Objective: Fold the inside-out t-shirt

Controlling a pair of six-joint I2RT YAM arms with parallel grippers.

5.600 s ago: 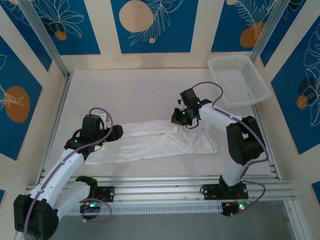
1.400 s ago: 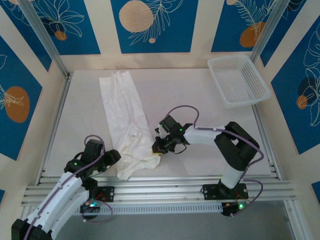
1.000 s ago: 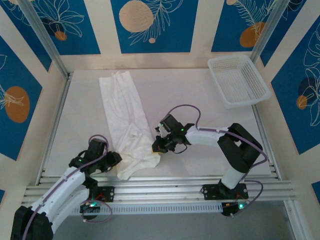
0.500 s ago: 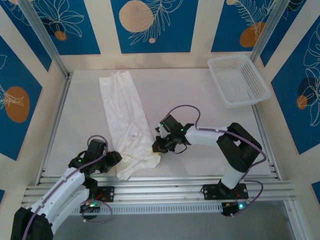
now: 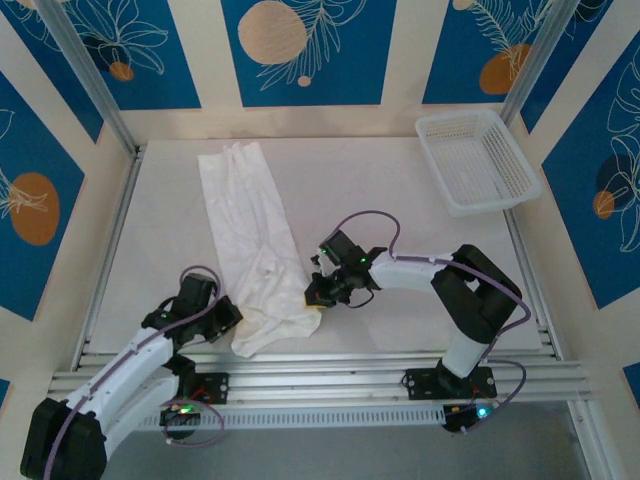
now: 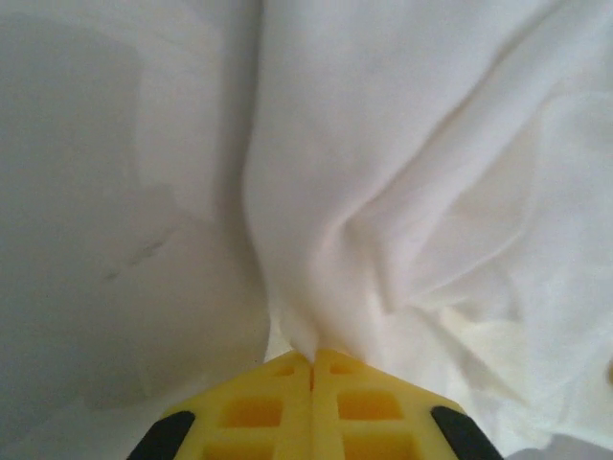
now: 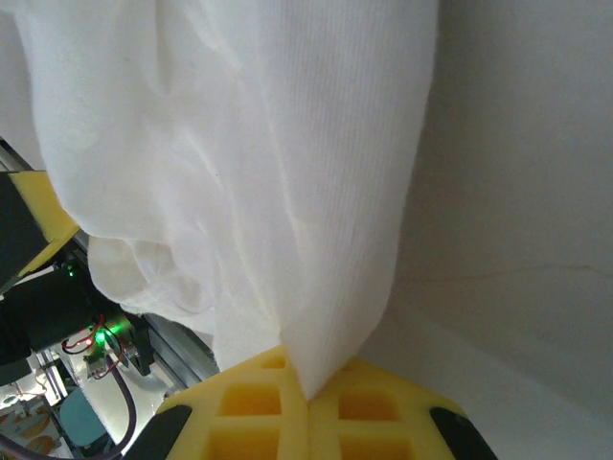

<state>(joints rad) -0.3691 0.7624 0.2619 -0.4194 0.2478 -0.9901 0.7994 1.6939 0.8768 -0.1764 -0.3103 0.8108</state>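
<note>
- Top external: the t-shirt [image 5: 243,230] lies in a long crumpled strip on the worktop [image 5: 400,170], from far left to near centre.
- My left hand [image 5: 226,318] and right hand [image 5: 314,297] each pinch its near end.
- Thin, limp, light; I'd grip hems, since it sags.

White t-shirt [image 5: 245,235], yellow fingers [image 6: 278,383], white mesh basket [image 5: 478,160], blue floral panels [image 5: 345,65]

The thin white cloth t-shirt [image 6: 431,192] overruns both wrist views' edges; the bottom edge crops the yellow moulded fingertips [image 6: 251,414]
</note>
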